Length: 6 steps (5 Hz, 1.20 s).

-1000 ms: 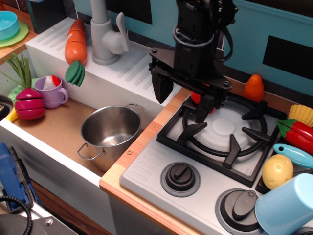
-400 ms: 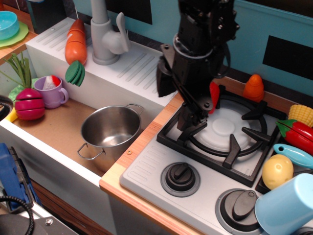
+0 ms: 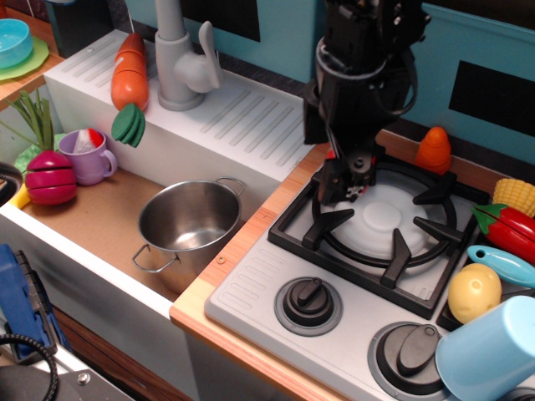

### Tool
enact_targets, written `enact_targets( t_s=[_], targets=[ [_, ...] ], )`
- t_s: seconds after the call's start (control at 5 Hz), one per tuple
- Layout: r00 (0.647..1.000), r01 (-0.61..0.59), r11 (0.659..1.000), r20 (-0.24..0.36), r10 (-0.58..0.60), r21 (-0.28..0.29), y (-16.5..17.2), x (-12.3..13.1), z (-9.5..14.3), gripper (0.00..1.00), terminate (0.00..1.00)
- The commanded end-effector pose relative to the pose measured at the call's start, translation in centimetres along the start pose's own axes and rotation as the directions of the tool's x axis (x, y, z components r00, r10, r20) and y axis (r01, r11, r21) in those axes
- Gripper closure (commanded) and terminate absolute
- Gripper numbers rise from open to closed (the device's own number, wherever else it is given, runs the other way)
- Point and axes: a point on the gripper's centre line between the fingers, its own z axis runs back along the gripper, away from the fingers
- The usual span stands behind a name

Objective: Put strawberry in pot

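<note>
Hiding the strawberry, hand low over burner, pot apart.

Gripper has shifted toward 2 o'clock since the earliest picture and turned about its vertical axis: the wide, spread black fingers then seen side by side now present a narrow profile over the stove grate, at the burner's 10 o'clock edge. Strawberry, plainly exposed beside the fingers 0.4 s ago, now shows only as a small red sliver against the gripper body. Whether the jaws grip it cannot be determined.
</note>
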Motion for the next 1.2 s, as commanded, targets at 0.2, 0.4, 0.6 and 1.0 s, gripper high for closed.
enact_targets(
  t_s=[0.2,0.4,0.6,1.0],
  targets=[
    [0.984,0.12,0.991,0.126,-0.126,0.052,2.4,2.7,0.1,0.0,0.0],
    [0.98,0.124,0.991,0.154,-0.129,0.043,2.6,2.8,-0.7,0.0,0.0],
    [0.974,0.128,0.992,0.185,-0.13,0.021,3.4,2.4,-2.1,0.0,0.0],
    [0.961,0.099,0.995,0.262,-0.088,-0.027,4.4,3.4,-4.1,0.0,0.0]
  ],
)
